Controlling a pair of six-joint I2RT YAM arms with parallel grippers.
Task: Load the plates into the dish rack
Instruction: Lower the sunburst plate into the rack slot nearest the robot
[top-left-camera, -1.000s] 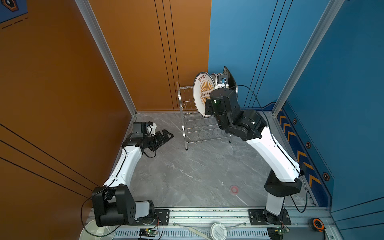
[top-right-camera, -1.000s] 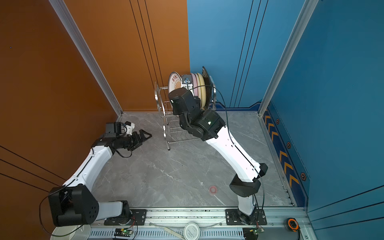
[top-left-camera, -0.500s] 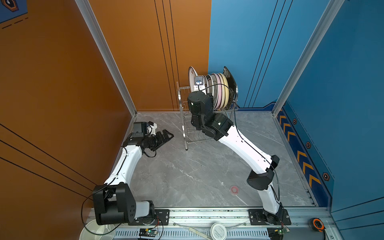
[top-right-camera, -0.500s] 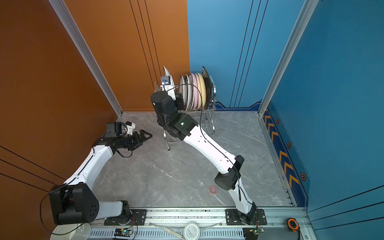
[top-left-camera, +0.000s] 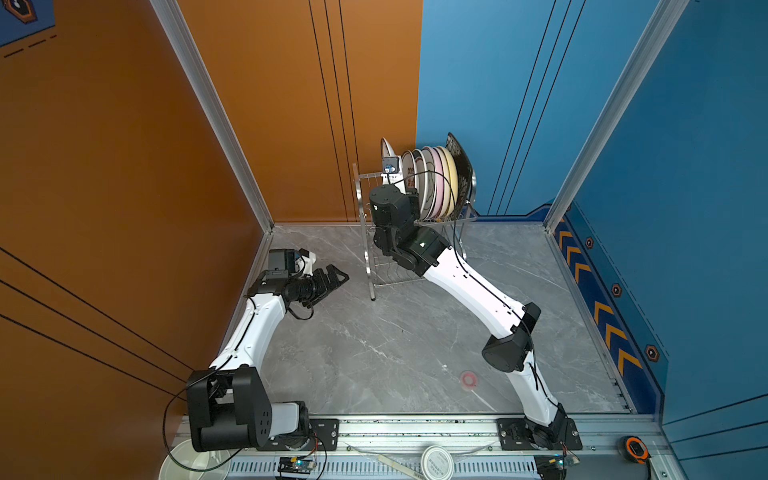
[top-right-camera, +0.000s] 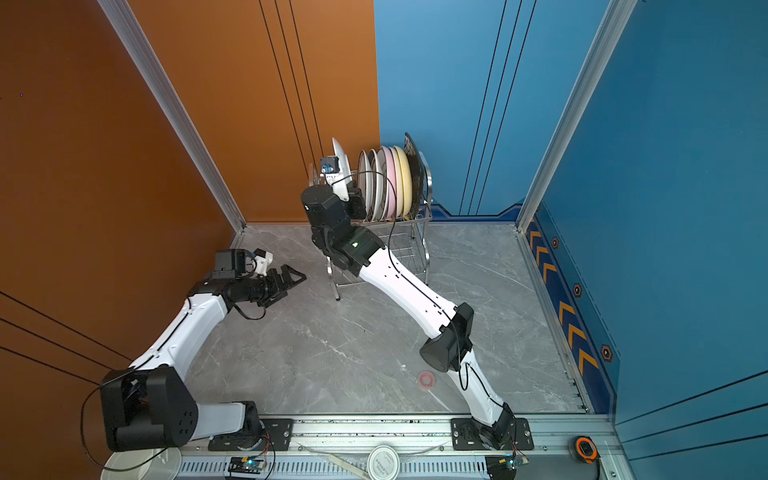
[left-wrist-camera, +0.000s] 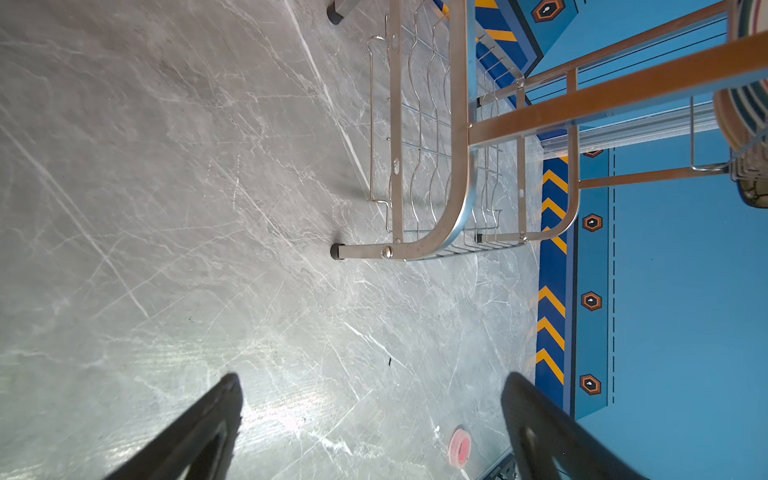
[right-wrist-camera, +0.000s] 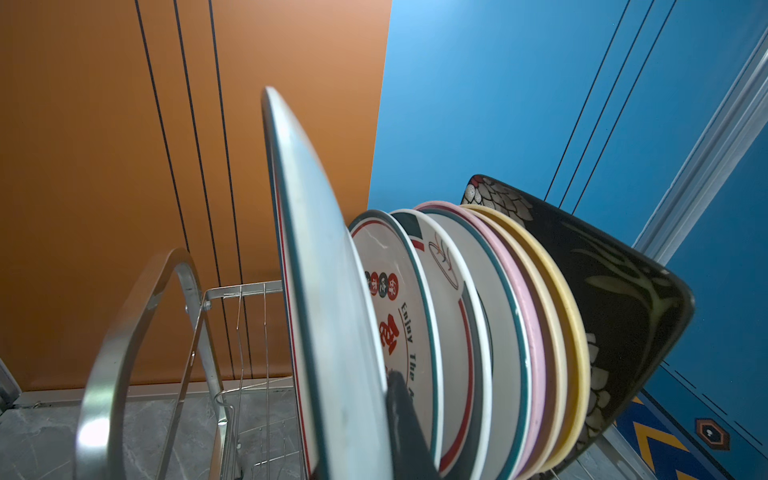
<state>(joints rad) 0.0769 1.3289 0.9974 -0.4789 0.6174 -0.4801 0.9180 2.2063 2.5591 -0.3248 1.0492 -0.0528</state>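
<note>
Plate (right-wrist-camera: 316, 291) clamped on edge in my right gripper (top-right-camera: 340, 185) at the rack (top-left-camera: 365, 232) — just beside the loaded row (top-left-camera: 436, 183); my left gripper (left-wrist-camera: 372, 382) gapes wide — empty, above the table (left-wrist-camera: 166, 208).

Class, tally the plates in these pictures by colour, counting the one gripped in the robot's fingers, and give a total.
White plates: 4, counting the held white plate
Pink plate: 1
Cream-yellow plates: 2
Black plate: 1
Total: 8
</note>
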